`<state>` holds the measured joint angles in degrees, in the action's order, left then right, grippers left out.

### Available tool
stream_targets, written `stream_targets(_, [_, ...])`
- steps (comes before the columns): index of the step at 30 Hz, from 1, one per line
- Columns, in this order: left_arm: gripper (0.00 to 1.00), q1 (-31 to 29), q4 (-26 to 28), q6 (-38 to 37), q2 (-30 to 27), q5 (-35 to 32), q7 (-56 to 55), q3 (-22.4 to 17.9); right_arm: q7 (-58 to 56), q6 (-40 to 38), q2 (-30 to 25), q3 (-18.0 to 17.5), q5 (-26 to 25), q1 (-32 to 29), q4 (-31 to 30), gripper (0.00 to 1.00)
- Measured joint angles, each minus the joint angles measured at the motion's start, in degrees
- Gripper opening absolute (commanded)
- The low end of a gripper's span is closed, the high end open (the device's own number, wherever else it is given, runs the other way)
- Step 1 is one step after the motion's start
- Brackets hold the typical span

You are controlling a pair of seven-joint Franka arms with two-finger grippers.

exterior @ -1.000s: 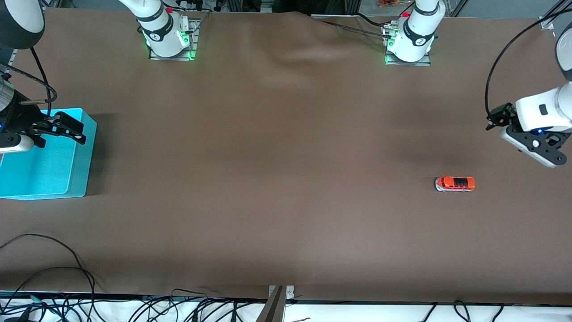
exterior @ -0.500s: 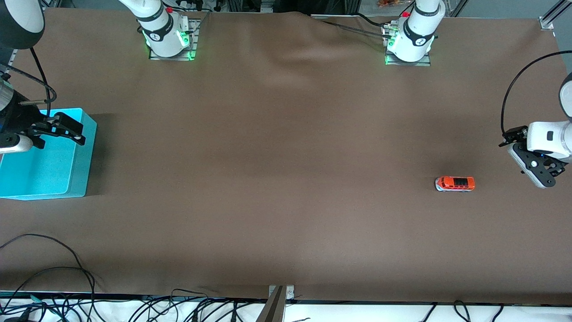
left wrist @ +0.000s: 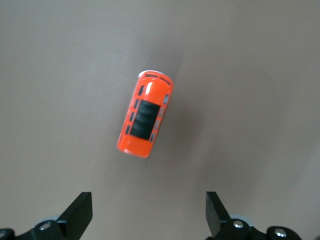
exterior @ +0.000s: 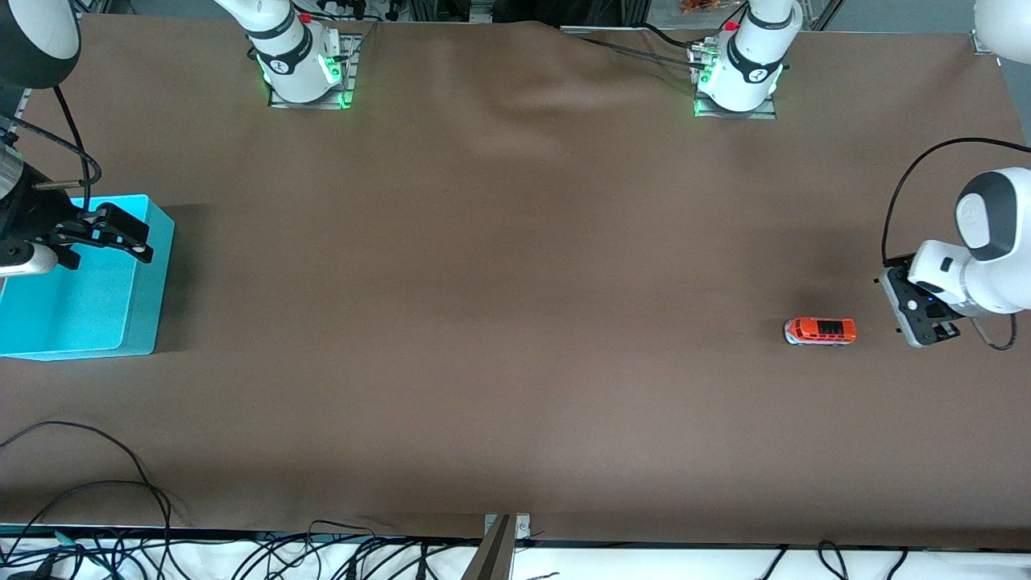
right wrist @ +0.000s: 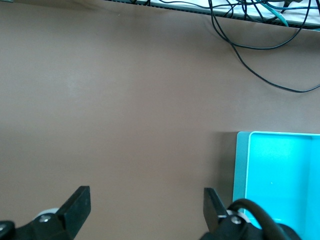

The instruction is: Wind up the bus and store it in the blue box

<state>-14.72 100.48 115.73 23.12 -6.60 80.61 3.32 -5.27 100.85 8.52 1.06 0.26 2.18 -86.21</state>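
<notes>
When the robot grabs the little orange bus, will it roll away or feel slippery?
Probably it could roll: the bus sits upright on the flat brown table, so a nudge along its length may send it off. Its shiny, rounded body looks hard and perhaps slippery. It looks small and likely light. The left end effector hovers open nearby.

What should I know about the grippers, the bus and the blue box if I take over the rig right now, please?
Left gripper: open, empty, in the air over the cloth beside the bus, at the left arm's end of the table.
Right gripper: open, empty, waiting over the blue box at the right arm's end.
Bus: upright on the cloth, untouched, apart from both grippers.
Blue box: nothing seen in the part that shows.
Done: nothing visible yet.
Left: grasp the bus, wind it up, store it in the box.
</notes>
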Motion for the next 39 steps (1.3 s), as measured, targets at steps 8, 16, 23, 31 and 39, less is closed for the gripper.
stream_targets(8, [1.0,0.0,5.6,9.1,0.0,0.0,10.5,0.5,0.0,0.0,0.1,0.0,0.0,0.0,0.0,1.0])
stream_targets(16, [1.0,0.1,9.4,14.6,1.2,0.0,12.2,2.3,0.0,0.0,0.2,0.0,0.0,0.0,0.0,1.0])
stream_targets(23, [1.0,0.3,9.9,17.2,4.5,0.0,12.7,2.9,0.0,0.0,0.2,0.0,0.0,0.0,0.0,1.0])
stream_targets(31, [1.0,0.3,9.9,19.5,6.1,0.0,13.1,2.9,0.0,0.1,0.2,0.0,0.0,0.0,0.0,1.0])
stream_targets(39, [0.47,0.3,9.9,21.6,7.8,0.0,13.3,2.9,0.0,0.4,0.2,0.0,0.0,0.0,0.0,1.0])
